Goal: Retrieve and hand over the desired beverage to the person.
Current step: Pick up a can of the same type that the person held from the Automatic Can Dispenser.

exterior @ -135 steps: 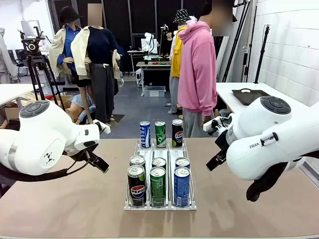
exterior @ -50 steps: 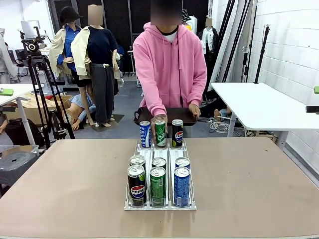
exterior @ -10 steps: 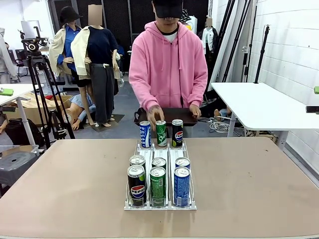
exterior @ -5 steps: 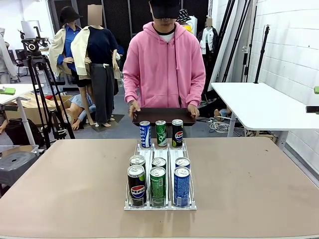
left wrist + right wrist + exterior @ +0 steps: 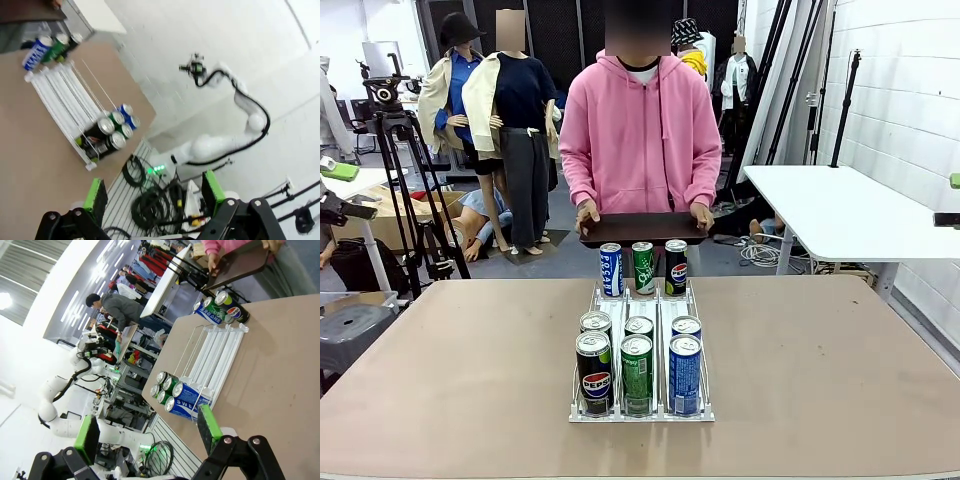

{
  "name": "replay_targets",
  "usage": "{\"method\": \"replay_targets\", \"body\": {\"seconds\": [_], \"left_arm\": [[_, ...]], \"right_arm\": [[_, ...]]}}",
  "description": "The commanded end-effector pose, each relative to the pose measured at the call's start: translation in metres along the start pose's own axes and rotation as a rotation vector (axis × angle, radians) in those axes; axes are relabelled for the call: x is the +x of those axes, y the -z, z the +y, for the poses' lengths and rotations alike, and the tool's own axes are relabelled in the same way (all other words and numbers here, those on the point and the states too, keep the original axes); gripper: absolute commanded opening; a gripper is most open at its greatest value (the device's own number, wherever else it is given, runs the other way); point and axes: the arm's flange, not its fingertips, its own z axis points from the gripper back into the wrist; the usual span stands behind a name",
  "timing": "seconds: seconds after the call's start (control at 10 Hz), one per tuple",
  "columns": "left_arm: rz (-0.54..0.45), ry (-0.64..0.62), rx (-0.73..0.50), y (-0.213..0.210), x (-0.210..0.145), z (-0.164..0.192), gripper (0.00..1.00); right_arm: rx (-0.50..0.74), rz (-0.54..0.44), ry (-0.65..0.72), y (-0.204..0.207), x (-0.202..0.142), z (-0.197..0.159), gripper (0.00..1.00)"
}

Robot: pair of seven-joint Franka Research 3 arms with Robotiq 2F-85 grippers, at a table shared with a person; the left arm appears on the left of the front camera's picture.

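Cans point(image 5: 638, 360) racked at middle of table point(image 5: 470, 380) for picking; person point(image 5: 638, 130) holds tray point(image 5: 642, 228) beyond far edge, likely to receive one; left end effector point(image 5: 154, 180), right end effector point(image 5: 147, 417) apart, empty.

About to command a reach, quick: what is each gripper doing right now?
Left gripper: open, holding nothing.
Right gripper: open, holding nothing.
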Motion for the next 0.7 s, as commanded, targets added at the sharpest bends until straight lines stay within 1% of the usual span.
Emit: {"method": "replay_targets", "body": {"seconds": [0.0,0.2,0.4,0.6], "left_arm": [[0.102,0.068,0.036,0.023,-0.008,-0.033,1.00],[0.183,0.159,0.113,0.058,-0.011,-0.075,1.00],[0.237,0.158,0.168,0.091,-0.001,-0.089,1.00],[0.263,0.203,0.236,0.132,-0.002,-0.105,1.00]], "right_arm": [[0.014,0.000,-0.003,0.000,-0.001,-0.001,1.00],[0.014,0.000,-0.003,0.000,-0.001,-0.001,1.00],[0.014,0.000,-0.003,0.000,-0.001,-0.001,1.00],[0.014,0.000,-0.003,0.000,-0.001,-0.001,1.00]]}}
